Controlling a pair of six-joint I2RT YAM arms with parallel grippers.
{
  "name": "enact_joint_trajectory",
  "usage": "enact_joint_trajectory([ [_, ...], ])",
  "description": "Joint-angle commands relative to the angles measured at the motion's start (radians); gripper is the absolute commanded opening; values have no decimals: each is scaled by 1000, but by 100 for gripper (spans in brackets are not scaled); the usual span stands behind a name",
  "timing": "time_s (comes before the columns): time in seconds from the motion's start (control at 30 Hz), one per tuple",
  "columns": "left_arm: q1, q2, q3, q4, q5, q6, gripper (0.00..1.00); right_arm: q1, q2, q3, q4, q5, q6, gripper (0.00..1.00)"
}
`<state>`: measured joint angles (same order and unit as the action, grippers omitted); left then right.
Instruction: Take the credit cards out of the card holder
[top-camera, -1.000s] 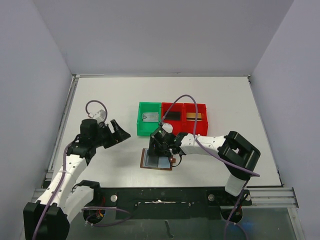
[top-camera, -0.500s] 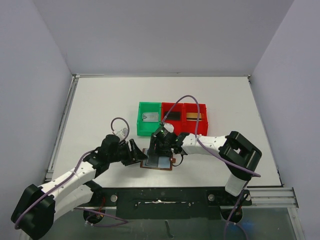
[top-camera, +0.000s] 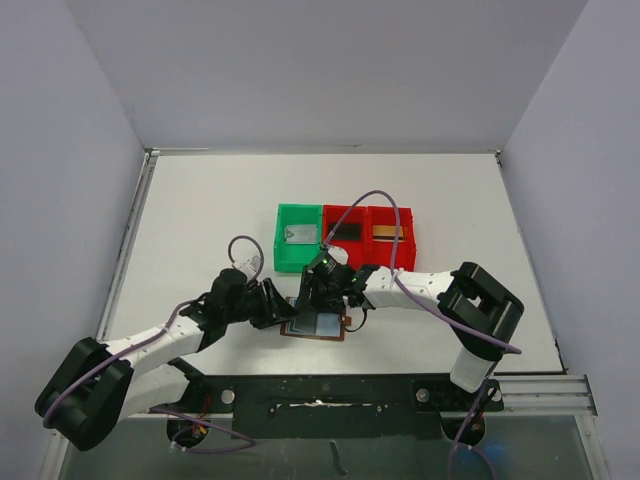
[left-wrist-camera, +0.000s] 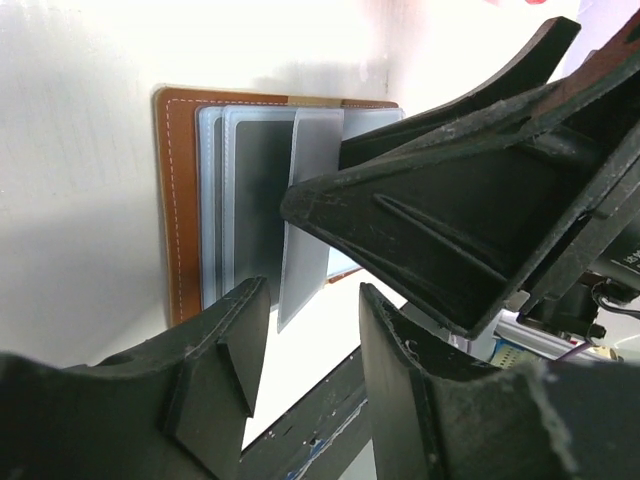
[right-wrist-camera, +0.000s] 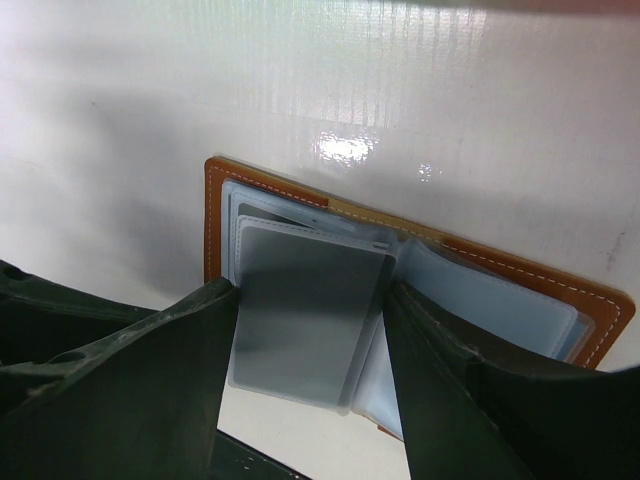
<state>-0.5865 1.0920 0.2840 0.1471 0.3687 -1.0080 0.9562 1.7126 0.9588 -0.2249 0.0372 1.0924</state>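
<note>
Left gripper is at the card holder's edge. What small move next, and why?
Probably ease the left gripper forward and close on the near edge of the dark card: it is open at the edge of the card holder, while the right gripper straddles the card's sleeve, seemingly steadying it.

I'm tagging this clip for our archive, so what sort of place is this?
Likely a robot lab test cell, not a home: a white table boxed in by plain walls, a metal mounting rail along its near edge, and small plastic bins.
</note>
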Motion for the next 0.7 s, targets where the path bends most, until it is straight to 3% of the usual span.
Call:
enact_joint_trajectory([
  [0.0, -7, 36, 5, 123, 17, 1, 38, -1, -1, -17, 21, -9, 2, 59],
  [0.37, -22, 134, -6, 194, 44, 3, 29, -8, -3, -6, 21, -21, -11, 59],
  [0.5, -28, 158, 0, 210, 63, 3, 20, -10, -8, -3, 27, -27, -21, 59],
  [0.67, -29, 149, -2, 212, 61, -1, 19, -11, -22, 18, 25, -38, -39, 63],
])
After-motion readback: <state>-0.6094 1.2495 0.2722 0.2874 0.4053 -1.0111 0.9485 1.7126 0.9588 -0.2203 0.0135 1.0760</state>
